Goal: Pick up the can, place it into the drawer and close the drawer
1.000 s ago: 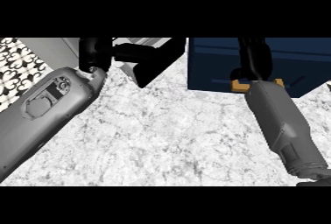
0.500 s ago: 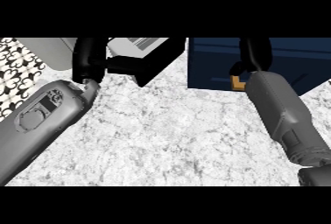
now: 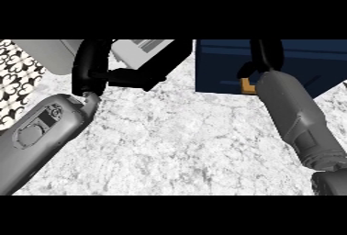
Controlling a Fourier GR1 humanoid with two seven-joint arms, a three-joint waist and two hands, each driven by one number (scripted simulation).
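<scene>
Only a small orange-yellow edge of the drawer's handle shows, just under my right hand (image 3: 265, 57) and beside its wrist. The hand's thumb is at the handle; the rest of the handle is hidden by the hand and forearm. The hand hangs over the front part of the dark blue drawer (image 3: 224, 69) at the upper right. My left hand (image 3: 95, 66) is at the upper left, its fingers (image 3: 159, 64) stretched to the right in front of a pale grey box (image 3: 139, 48), holding nothing.
White marbled counter (image 3: 183, 142) fills the middle and bottom. A black-and-white patterned wall strip (image 3: 17, 69) runs along the left edge. Both grey forearms cross the counter's sides.
My left hand and forearm have swung slightly left and down. The right forearm has edged a little to the left, with the orange-yellow edge staying at its wrist.
</scene>
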